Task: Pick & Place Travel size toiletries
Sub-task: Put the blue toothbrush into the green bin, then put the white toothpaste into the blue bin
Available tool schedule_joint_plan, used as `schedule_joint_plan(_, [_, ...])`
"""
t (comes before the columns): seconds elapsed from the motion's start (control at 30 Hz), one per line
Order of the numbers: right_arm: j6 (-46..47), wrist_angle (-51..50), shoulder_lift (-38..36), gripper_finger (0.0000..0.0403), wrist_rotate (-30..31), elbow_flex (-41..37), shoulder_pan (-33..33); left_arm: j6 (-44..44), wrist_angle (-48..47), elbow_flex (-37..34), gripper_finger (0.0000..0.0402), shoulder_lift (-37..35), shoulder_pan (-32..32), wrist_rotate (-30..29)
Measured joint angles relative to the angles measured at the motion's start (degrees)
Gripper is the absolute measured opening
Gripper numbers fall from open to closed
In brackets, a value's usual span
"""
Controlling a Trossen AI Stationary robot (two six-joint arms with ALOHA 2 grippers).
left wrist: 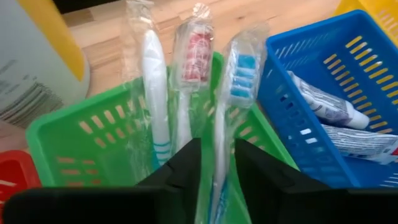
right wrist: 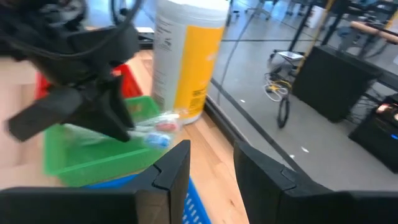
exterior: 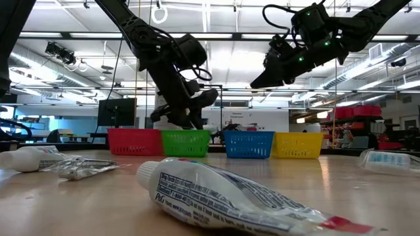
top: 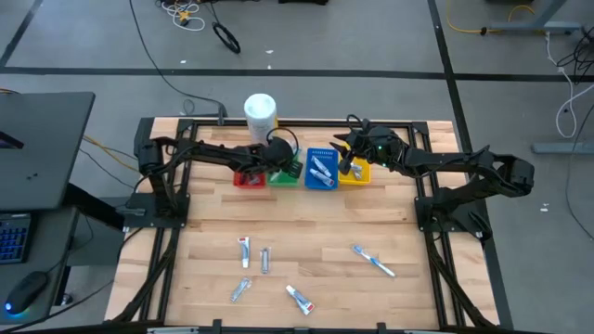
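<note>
Left gripper [left wrist: 216, 180] is over the green bin [left wrist: 93, 124], fingers slightly apart around a wrapped toothbrush [left wrist: 233, 99] standing among other wrapped toothbrushes; whether it is gripped cannot be told. Risk: the crinkled wrap snags a finger and lifts out, or tips into the blue bin [left wrist: 311, 74]. Right gripper [right wrist: 211, 165] hovers with fingers apart, empty. More toiletries lie on the table [top: 306, 237].

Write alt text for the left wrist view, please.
Two dark fingers of the left gripper flank a wrapped blue-bristled toothbrush standing in a green bin beside two more; a blue bin alongside holds tubes.
</note>
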Motion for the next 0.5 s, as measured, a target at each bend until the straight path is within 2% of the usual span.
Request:
schedule_joint_plan(0.17, [0.1, 0.0, 0.0, 0.0131, -3.5, 0.0, 0.0, 2.6, -0.6, 0.0, 0.0161, -0.1, 0.0, -2.7])
schedule_joint_plan(0.3, [0.1, -0.5, 0.0, 0.0131, -3.6, 0.0, 0.0, 6.6, -2.2, 2.5, 0.0184, -0.5, -0.4, -5.3])
schedule_joint_plan(0.43, [0.0, -0.9, 0.0, 0.0131, -3.6, 0.0, 0.0, 9.1, -10.1, 8.0, 0.019, -1.8, -0.6, -6.6])
schedule_joint_plan(0.5, [0.0, -0.9, 0.0, 0.0131, -3.6, 0.0, 0.0, 8.0, -17.5, 10.7, 0.0189, -2.2, -0.7, -8.4])
